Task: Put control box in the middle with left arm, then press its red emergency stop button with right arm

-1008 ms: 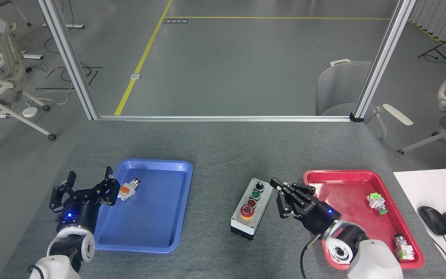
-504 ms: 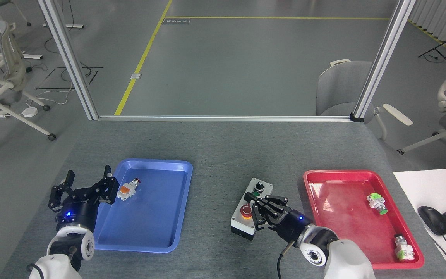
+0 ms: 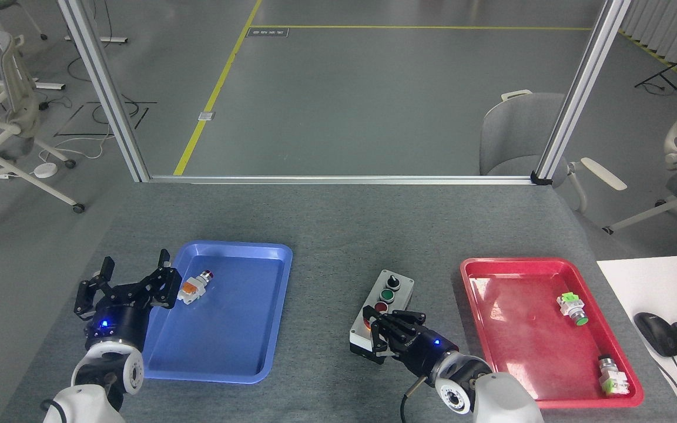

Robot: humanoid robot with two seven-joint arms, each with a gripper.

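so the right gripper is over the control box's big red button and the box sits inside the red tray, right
Not quite. In the head view the control box sits on the grey table between the blue tray and the red tray, not inside the red one. The right gripper is indeed over its big red button.

Blue tray (image 3: 268, 252), red tray (image 3: 473, 267) flank control box (image 3: 400, 282).

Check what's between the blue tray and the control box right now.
Head view: only bare grey tabletop lies between the blue tray and the control box. The right end effector is over the box's near end, not in that gap.
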